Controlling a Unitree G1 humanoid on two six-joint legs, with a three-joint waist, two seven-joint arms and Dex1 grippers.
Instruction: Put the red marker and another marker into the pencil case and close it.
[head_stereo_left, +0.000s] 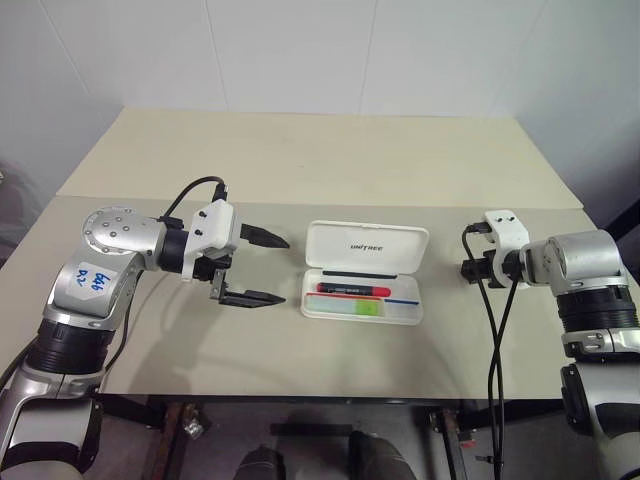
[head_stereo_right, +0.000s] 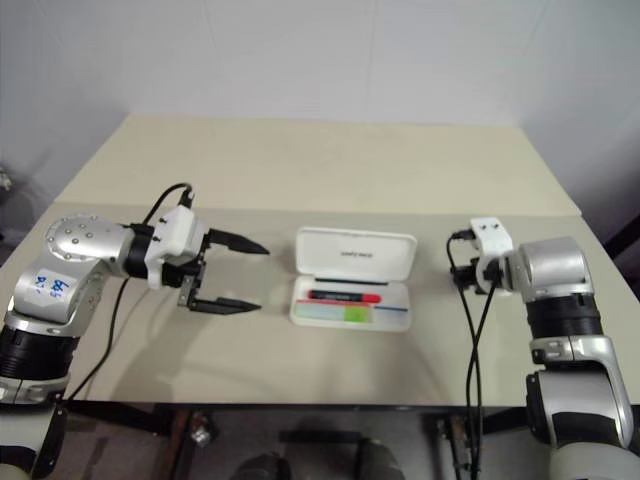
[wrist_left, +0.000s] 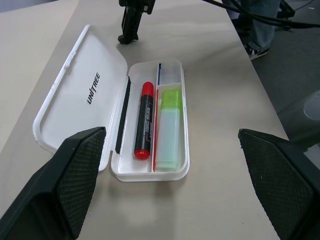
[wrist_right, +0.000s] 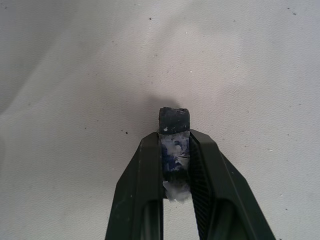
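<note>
Lying open, the pencil case (wrist_left: 100, 95) holds the red marker (wrist_left: 143, 120) and another marker (wrist_left: 169, 127); left hand (head_stereo_left: 253, 268) released.

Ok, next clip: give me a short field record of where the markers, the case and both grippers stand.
pencil case: open on the table, lid back
red marker: lying in the case tray
green highlighter: in the tray beside the red marker
left gripper: open, empty, left of the case
right gripper: fingers shut on a small dark blue object, over the table
remaining: lid not yet closed
</note>
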